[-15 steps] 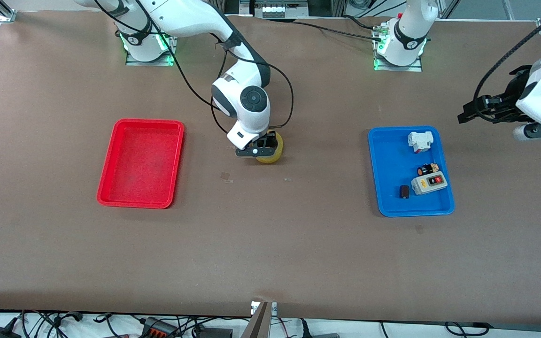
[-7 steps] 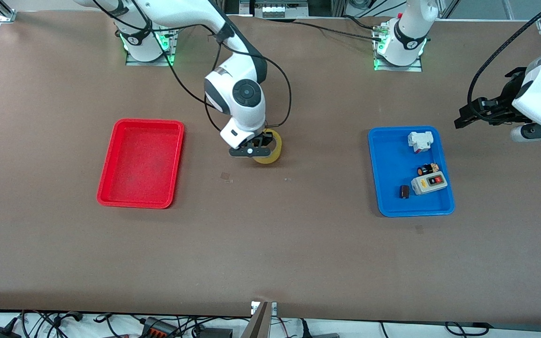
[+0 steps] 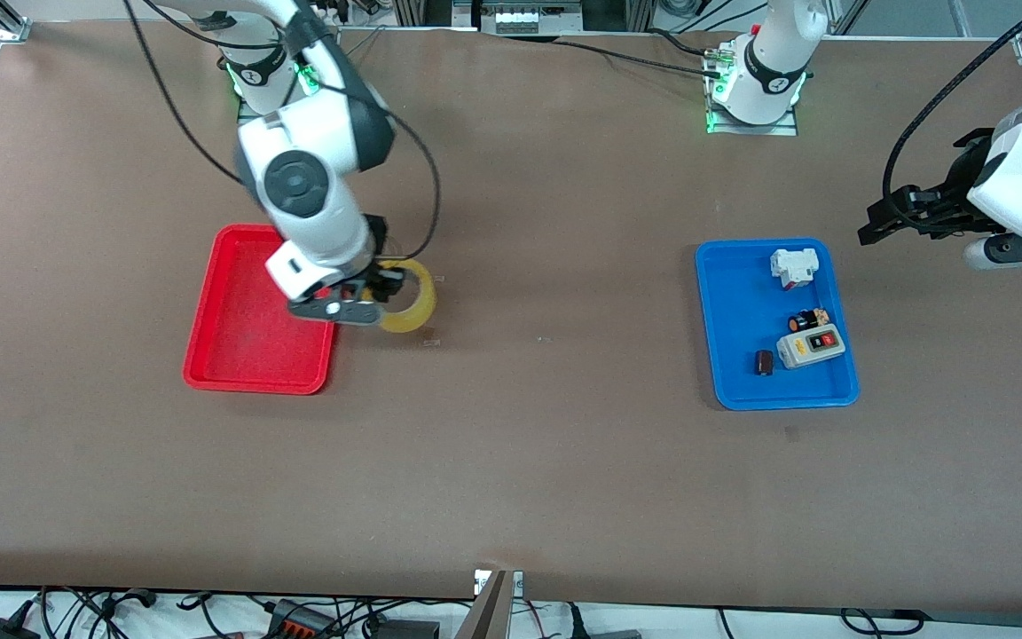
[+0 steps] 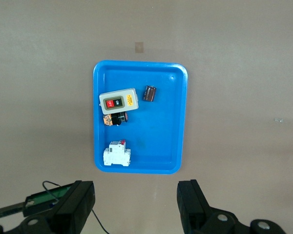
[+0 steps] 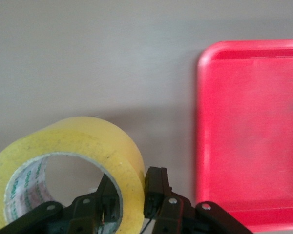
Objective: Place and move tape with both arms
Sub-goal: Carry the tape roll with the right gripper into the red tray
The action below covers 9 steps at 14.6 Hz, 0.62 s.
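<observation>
The right gripper point(image 3: 380, 293) has carried the ring-shaped roll of translucent yellow adhesive tape point(image 3: 409, 307) away from the middle of the brown tabletop point(image 3: 564, 461), where it lay a second ago, toward the right arm's end. It now hangs over the edge of the shallow red plastic tray point(image 3: 236, 355), with the roll still just outside that edge, over bare tabletop.

Its fingers point(image 5: 154, 187) have finished closing in that same second and are clamped shut on the wall of the roll: in the right wrist view one finger sits inside the pale core and the other outside against the yellow band, so the tape point(image 5: 68, 161) is held flat between them, most of the ring sticking out to one side of the fingers and the red tray point(image 5: 254, 131) lying to the other side.

The left gripper point(image 3: 906, 213) waits, raised above the tabletop close to the rectangular blue plastic tray point(image 3: 742, 390), its fingers point(image 4: 190, 204) spread fully apart and holding nothing. Under them the blue tray point(image 4: 180, 146) holds a grey switch box with a red button point(image 4: 118, 101), a white breaker-like block point(image 4: 117, 156) and two small dark parts.

My reading is that the transfer is nearly done: the roll only needs a short further carry over the red tray before release.
</observation>
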Each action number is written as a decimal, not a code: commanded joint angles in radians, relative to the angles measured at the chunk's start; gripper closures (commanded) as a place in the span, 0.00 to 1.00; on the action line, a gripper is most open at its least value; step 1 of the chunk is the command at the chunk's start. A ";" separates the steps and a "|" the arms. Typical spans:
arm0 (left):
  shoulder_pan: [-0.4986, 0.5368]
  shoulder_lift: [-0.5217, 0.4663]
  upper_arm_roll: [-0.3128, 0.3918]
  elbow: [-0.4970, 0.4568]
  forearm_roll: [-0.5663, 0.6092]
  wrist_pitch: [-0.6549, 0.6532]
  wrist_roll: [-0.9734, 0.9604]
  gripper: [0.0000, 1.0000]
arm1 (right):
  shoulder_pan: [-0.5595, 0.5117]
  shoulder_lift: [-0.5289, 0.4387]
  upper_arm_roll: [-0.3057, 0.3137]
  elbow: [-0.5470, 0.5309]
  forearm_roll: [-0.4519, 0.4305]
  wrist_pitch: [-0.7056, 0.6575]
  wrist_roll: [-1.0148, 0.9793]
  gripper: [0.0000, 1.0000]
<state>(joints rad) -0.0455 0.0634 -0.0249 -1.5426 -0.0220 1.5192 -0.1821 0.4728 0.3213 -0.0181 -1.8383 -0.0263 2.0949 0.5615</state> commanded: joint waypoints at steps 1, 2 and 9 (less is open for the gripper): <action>-0.007 0.000 0.003 -0.002 -0.013 0.007 0.009 0.00 | -0.129 -0.080 0.017 -0.157 0.000 0.034 -0.134 0.98; -0.007 0.000 0.003 -0.002 -0.015 0.012 0.007 0.00 | -0.152 -0.105 0.017 -0.217 0.000 0.077 -0.178 0.98; -0.007 -0.002 0.005 -0.007 -0.029 0.036 0.001 0.00 | -0.356 -0.105 0.017 -0.421 -0.001 0.295 -0.434 0.98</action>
<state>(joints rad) -0.0466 0.0646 -0.0264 -1.5452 -0.0338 1.5357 -0.1837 0.1683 0.2319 -0.0187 -2.2301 -0.0271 2.3503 0.1910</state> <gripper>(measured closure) 0.000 0.758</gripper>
